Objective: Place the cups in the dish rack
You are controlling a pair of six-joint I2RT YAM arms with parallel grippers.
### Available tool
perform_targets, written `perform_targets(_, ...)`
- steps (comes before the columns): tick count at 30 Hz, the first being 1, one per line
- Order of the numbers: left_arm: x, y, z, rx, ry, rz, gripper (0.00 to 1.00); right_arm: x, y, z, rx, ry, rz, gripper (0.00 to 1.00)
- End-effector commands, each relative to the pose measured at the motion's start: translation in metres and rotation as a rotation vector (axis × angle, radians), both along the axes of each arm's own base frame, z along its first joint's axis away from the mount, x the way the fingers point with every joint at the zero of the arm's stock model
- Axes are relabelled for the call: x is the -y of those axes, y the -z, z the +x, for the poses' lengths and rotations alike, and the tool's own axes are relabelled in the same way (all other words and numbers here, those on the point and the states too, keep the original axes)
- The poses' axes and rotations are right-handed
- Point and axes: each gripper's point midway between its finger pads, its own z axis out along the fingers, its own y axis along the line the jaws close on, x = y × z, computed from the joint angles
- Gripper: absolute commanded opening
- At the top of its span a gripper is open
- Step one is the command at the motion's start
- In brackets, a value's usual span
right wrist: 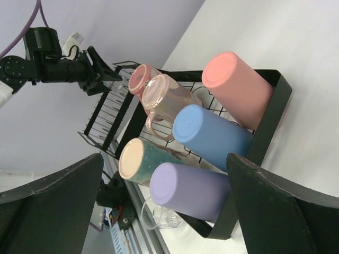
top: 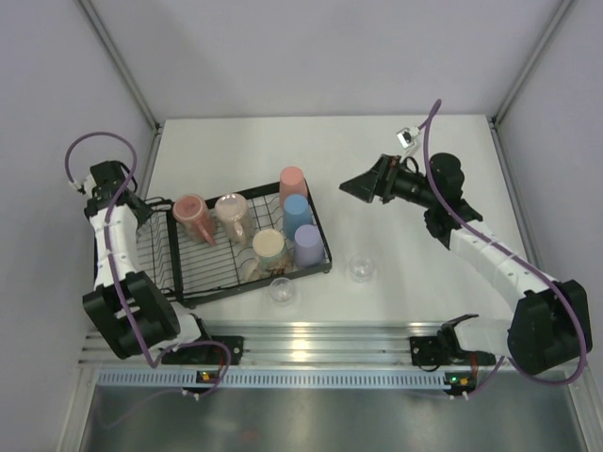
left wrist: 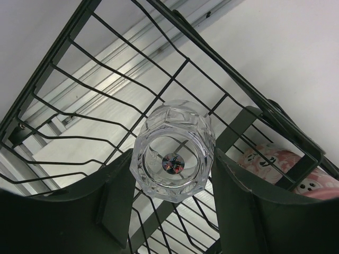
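While the left gripper (left wrist: 174,177) pinches a small clear faceted glass (left wrist: 172,151) between its dark fingers over the wires at the left end of the black rectangular wire dish rack (top: 217,295), the right gripper (top: 347,188) hangs with jaws spread wide above the white table (top: 424,132), right of the rack. A salmon-pink plastic tumbler (top: 293,181), a blue tumbler (top: 298,209) and a lavender tumbler (top: 307,243) fill the rack's right end, beside a cream mug (top: 269,247) and two pink mugs (top: 193,215). Two more clear glasses (top: 282,290) stand on the table by the rack's near rim.
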Motion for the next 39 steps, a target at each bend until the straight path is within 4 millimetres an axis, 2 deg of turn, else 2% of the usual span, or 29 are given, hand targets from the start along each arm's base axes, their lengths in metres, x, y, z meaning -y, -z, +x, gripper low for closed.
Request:
perform_targets(1,-0.015,-0.004,0.007,0.041,-0.023,0.063,0.00,0.001,-0.019,0.005,0.074,-0.005,0.001,0.99)
perform_targets(3,-0.016,-0.004,0.007,0.045,-0.024,0.066,0.09,0.001,-0.019,0.005,0.073,-0.005,0.001,0.99)
perform_targets(5,-0.017,-0.005,0.008,0.048,-0.029,0.069,0.23,0.001,-0.019,0.006,0.072,-0.006,-0.002,0.99)
perform_targets(8,-0.018,-0.006,0.012,0.049,-0.024,0.069,0.32,0.002,-0.019,0.005,0.076,-0.005,-0.009,0.99)
perform_targets(15,-0.016,0.002,0.012,0.035,-0.020,0.053,0.38,0.006,-0.017,0.006,0.070,0.008,-0.016,1.00)
perform_targets(20,-0.011,0.006,0.016,0.039,0.011,0.028,0.54,0.006,-0.019,0.004,0.076,0.001,-0.016,0.99)
perform_targets(21,-0.011,0.006,0.016,0.035,0.022,0.030,0.59,0.007,-0.019,0.004,0.075,0.005,-0.017,0.99)
perform_targets(24,-0.013,0.005,0.017,0.015,0.044,0.044,0.66,0.008,-0.016,0.005,0.076,0.010,-0.030,1.00)
perform_targets(30,-0.016,0.007,0.014,-0.001,0.027,0.047,0.73,0.011,-0.015,0.006,0.082,0.027,-0.061,0.99)
perform_targets(33,-0.011,-0.001,0.018,0.032,0.046,0.038,0.74,0.013,-0.016,0.008,0.087,0.041,-0.069,0.99)
perform_targets(35,-0.009,-0.014,0.023,0.068,0.066,0.040,0.80,0.014,-0.013,0.012,0.072,0.062,-0.079,0.99)
perform_targets(39,-0.004,-0.043,0.032,0.140,0.086,0.035,0.86,0.023,0.005,0.028,-0.007,0.153,-0.140,0.99)
